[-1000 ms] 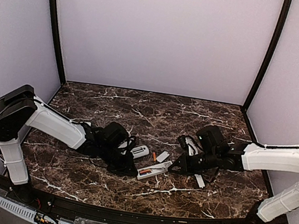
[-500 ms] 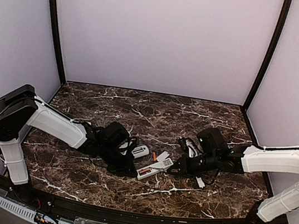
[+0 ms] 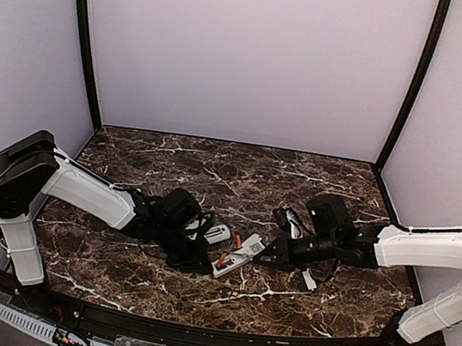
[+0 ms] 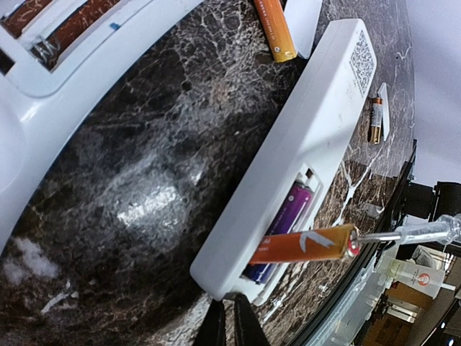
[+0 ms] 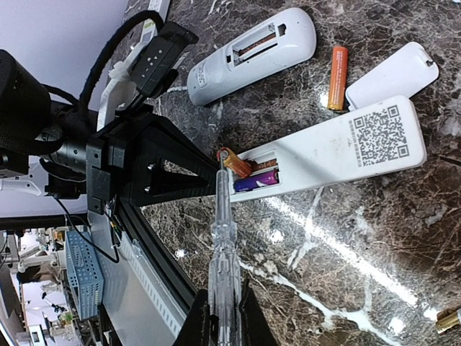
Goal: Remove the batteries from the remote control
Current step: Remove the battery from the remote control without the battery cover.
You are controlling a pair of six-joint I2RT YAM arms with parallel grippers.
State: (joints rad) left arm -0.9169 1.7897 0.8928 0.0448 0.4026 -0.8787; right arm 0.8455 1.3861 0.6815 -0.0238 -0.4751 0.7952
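Right jaws clamping clear pry tool point(image 5: 223, 231), levering orange battery point(image 5: 236, 164) from remote point(image 5: 346, 144), 8 o'clock end; left jaws shut, empty. Risk: tip slipping, battery springing off counter point(image 5: 324, 238).

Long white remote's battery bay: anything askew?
Yes. In the long white remote, the orange cylindrical battery sits tilted, one end lifted out of the bay at the tip of the clear-handled screwdriver; the purple battery beside it lies flat.

left arm point(image 3: 89, 193): white links, black joints | right arm point(image 3: 424, 247): same | cables point(image 5: 108, 49): black
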